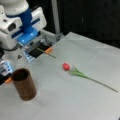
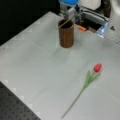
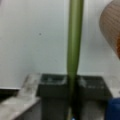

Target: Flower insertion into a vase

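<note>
The brown wood-grain vase (image 1: 24, 85) (image 2: 66, 34) stands upright on the grey table in both front views, and its edge shows in the wrist view (image 3: 112, 25). My gripper (image 1: 39, 48) (image 2: 69, 13) (image 3: 72, 81) is shut on a thin green flower stem (image 1: 47, 53) (image 2: 63, 23) (image 3: 74, 40). The stem's free end pokes out over the table, near the vase's rim in a front view. That flower's head is hidden. A second flower, a red tulip (image 1: 66, 66) (image 2: 97, 67), lies flat on the table with its long stem trailing away.
Behind the gripper sit the robot's base and dark hardware (image 2: 95, 20) with a small orange part (image 1: 48, 50). The table's edge borders a dark perforated board (image 2: 15, 110) in a front view's bottom left.
</note>
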Robot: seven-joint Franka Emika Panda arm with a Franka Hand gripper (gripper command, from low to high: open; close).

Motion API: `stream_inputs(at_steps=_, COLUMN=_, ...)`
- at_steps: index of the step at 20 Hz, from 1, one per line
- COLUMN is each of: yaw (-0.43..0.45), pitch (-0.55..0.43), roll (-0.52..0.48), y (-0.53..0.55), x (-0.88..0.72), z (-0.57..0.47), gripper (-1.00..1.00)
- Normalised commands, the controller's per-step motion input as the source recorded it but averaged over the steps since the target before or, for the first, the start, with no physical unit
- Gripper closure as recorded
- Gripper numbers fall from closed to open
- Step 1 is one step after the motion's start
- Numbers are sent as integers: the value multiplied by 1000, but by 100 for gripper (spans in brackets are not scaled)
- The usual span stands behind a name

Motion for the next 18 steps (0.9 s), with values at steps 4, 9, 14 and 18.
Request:
stream_inputs(at_steps=4, yaw=162, pitch=-69, roll=-157, y=-416, x=-420, z=-124, gripper=100)
stream_inputs(at_steps=9, yaw=157, pitch=-39, roll=-110, y=-374, x=-363, z=-125, gripper=100)
stream_inputs(at_steps=14, yaw=138, pitch=-28, roll=-97, y=-264, x=-342, z=-91, gripper=100)
stream_inputs(at_steps=18, yaw=118, pitch=-23, roll=-81, y=-177, x=-331, z=-45, gripper=100)
